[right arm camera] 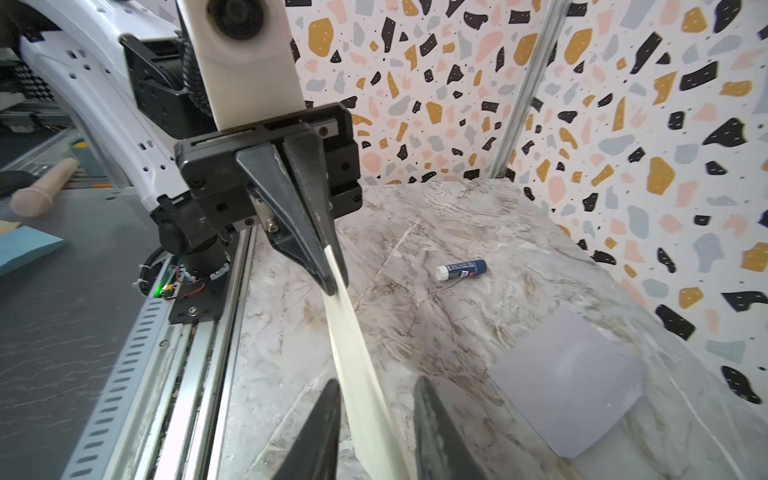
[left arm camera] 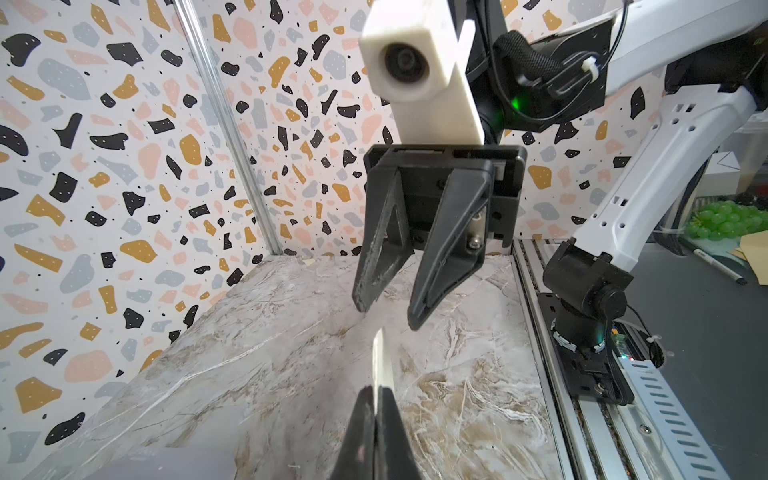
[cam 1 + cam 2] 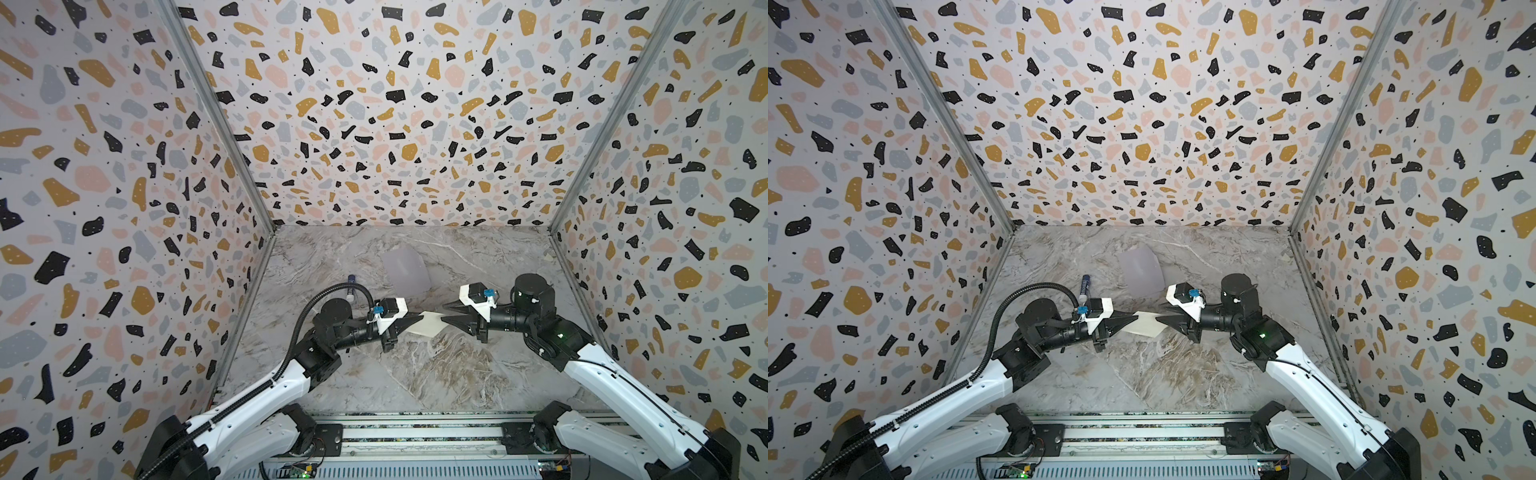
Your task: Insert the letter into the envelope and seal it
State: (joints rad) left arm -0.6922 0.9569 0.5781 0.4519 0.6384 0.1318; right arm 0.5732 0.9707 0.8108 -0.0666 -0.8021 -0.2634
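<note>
- Two grippers meet tip to tip above the middle of the table (image 3: 415, 374), both pointing roughly level and toward each other.
- The left gripper (image 3: 419, 318) is clenched: its black fingers are pressed together on one edge of the letter (image 3: 428, 324), which hangs in the air clear of the marble.
- The right gripper (image 2: 388, 316) is released, with a clear gap between its fingers in the left wrist view.
- In the right wrist view the pale sheet runs from the left gripper's tips into that gap; it probably lies nearer one finger, but I cannot tell whether it touches.
- The letter is seen almost edge-on, so its print cannot be made out.
- The left arm (image 3: 266, 386) reaches in from the near left, wrist bent toward the centre; the right arm (image 3: 615, 374) mirrors it from the near right.
- The envelope (image 3: 405, 272) lies on the table beyond both grippers, apart from the letter, with one edge slightly curled.
- A glue stick (image 1: 461, 269) lies on its side behind the left wrist.
</note>
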